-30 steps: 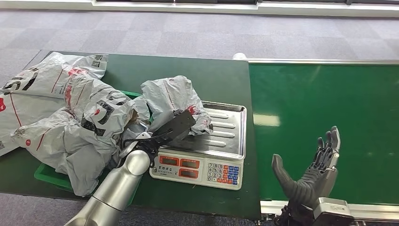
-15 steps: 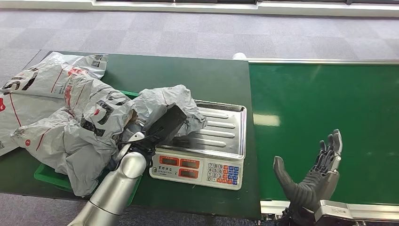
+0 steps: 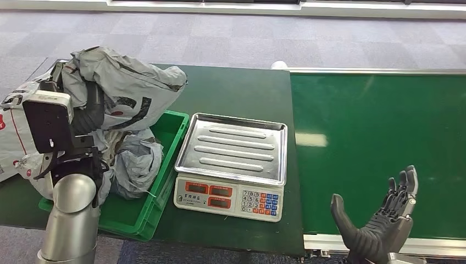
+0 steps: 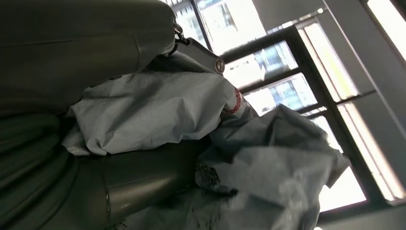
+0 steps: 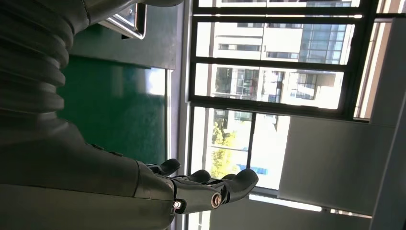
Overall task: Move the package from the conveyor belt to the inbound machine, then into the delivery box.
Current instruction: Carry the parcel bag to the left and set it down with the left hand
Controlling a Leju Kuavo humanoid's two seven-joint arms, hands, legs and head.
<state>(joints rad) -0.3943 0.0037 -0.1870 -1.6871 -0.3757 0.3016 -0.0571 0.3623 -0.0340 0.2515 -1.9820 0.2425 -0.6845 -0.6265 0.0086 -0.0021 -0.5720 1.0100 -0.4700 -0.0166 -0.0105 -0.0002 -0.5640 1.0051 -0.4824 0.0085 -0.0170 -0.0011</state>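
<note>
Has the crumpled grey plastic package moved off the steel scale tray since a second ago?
Yes. The grey package, held by the left hand, left the scale tray and now hangs above the green crate on the tray's left.

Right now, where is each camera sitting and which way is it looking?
Head view: high on the robot, looking down at the scale, green bin and conveyor belt; both arms and the right hand show.
Left wrist view: behind the left hand, tilted up toward windows, with the grey package held close.
Right wrist view: behind the right hand, facing windows, its fingers apart over the belt.
Shared: head and left wrist views both show the package; head and right wrist views share the belt.
</note>
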